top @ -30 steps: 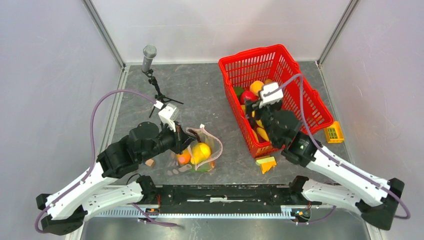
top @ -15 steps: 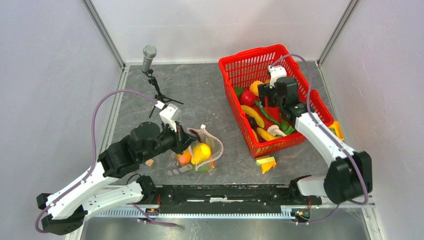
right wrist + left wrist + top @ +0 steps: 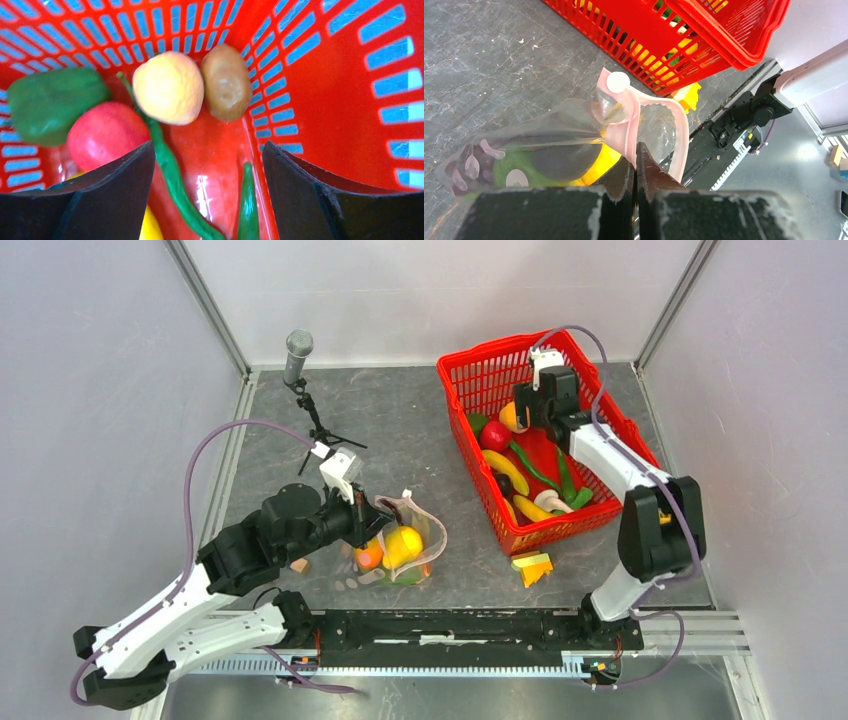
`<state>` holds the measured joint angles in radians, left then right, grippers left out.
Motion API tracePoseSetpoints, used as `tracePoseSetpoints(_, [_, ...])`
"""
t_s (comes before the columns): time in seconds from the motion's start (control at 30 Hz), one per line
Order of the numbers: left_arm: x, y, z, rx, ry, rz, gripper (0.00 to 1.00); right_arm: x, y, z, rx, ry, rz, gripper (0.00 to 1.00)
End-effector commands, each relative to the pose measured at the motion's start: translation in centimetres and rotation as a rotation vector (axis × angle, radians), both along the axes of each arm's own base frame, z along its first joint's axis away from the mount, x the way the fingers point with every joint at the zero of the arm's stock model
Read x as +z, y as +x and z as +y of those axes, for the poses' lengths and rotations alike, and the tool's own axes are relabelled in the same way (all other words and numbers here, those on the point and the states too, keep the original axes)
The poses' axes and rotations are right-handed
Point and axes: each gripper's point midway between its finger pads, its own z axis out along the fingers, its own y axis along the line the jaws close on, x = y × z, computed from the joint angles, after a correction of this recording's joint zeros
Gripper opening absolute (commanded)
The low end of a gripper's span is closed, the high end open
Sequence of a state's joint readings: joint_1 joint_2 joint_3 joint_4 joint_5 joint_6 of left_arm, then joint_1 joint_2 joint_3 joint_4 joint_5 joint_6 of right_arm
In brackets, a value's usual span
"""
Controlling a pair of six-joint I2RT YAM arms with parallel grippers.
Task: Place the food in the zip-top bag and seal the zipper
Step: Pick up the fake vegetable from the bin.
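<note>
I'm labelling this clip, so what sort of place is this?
Probably a robot test cell, not a kitchen: plain walls box in a grey tabletop, a microphone stands on it, and the food in the red basket looks like toys.

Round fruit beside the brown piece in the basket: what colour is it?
The round fruit is yellow-orange, clearest in the right wrist view.

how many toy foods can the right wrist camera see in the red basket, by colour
green: 3 (bell pepper, long pod, second pod)
red: 1 (round fruit)
orange: 1 (orange)
brown: 1 (potato)
yellow: 1 (yellow piece, mostly cut off at the bottom edge)
total: 7
</note>
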<state>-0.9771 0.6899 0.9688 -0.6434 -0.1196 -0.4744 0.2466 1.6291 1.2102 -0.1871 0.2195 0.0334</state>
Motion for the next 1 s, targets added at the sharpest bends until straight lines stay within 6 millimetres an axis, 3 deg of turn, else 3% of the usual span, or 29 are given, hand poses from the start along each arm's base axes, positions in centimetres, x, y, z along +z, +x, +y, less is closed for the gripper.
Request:
tracePoseSetpoints(0.0, [1.8,0.4,-0.7,-0.012,-0.051,-0.044,0.05,1.5,4.1,-1.7,-0.108,-0.072,-0.096,0.81])
tracePoseSetpoints(0.13, [1.7,0.6,-0.7,-0.003,-0.044,-0.048,0.05,0.1,6.7,-2.1,-0.081,-0.163,-0.082,0.77])
tracePoseSetpoints(0.33, [1.6,1.0,-0.5,0.015,-0.027,-0.057,0.05,-2.9,9.0,-3.2,-0.069,-0.15,-0.036,0.74])
tracePoseSetpoints(0.5, [1.6,1.1,-0.8,0.007,-0.015,-0.057,0.05,-5.2,9.9,-3.7,-0.05,-0.184,-0.01,0.73])
tracePoseSetpoints(0.73, [1.5,1.1,-0.9,0.004,-0.014,-0.053,0.05,-9.8,9.8,-3.3,-0.018,-0.176,0.083,0.75])
tracePoseSetpoints(0.87, [1.7,1.1,-0.7,0.011,-0.02,-0.056,0.05,-11.0,9.1,-3.0,-0.015,-0.15,0.121,0.58])
tracePoseSetpoints(0.97, [1.5,1.1,-0.5,0.019,-0.021,-0.054,0.05,-9.3,8.8,-2.6,-0.005,-0.115,0.086,0.47])
